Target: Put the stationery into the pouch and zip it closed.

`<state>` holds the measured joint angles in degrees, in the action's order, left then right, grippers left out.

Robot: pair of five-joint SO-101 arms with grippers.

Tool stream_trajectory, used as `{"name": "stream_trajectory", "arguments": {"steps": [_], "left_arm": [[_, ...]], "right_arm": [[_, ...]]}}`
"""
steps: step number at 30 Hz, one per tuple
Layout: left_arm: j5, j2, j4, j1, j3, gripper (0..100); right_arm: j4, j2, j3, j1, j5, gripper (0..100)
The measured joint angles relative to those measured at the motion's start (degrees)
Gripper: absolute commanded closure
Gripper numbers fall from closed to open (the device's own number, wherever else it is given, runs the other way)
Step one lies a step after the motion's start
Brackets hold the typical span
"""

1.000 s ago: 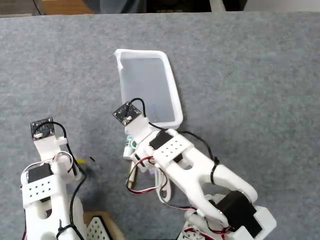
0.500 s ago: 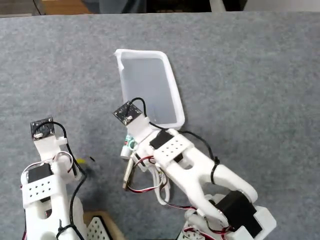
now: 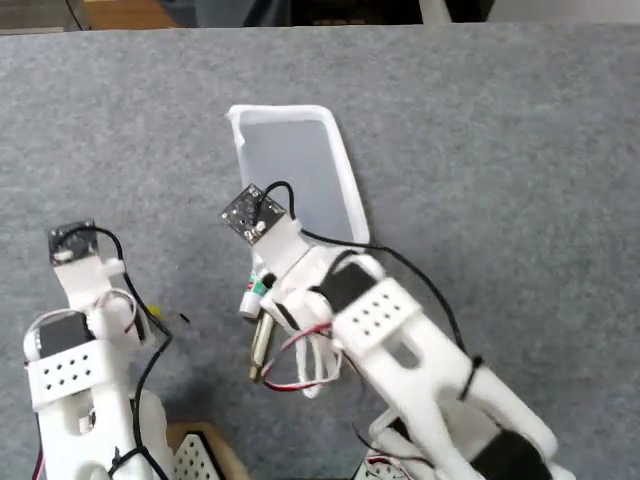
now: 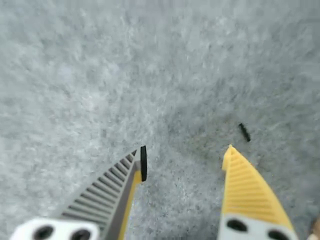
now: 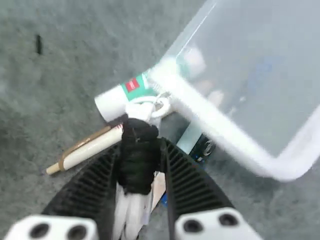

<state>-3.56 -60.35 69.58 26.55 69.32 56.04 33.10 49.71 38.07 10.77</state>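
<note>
right fingers [image 5: 187,180] | clamping black piece [image 5: 139,156], maybe zipper pull | pouch [image 5: 250,70] just beyond

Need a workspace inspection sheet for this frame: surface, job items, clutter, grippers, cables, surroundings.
Surface: grey felt-like table.
Job's things: translucent pouch lying flat; white tube, tan pen and a blue item at its near end, inside or not cannot be told.
Clutter: small black speck on the table.
Grippers: left gripper jaws open above the table; right gripper jaws shut on a black tab by the pouch's rim.
Cables: red and white wires loop off the right arm above the pen.
Surroundings: wooden strip beyond the far edge; tan board by the left arm's base.
</note>
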Motion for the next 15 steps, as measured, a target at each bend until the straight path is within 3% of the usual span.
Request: {"name": "stream_trajectory", "arguments": {"steps": [7, 15], "left_arm": [[0.9, 0.0, 5.2, 0.0, -11.2, 74], [14.8, 0.0, 5.5, 0.0, -13.7, 74]], "right_arm": [[0.3, 9.6, -1.8, 0.0, 0.7, 98.6], [0.4, 11.2, -10.8, 0.0, 0.8, 98.6]]}}
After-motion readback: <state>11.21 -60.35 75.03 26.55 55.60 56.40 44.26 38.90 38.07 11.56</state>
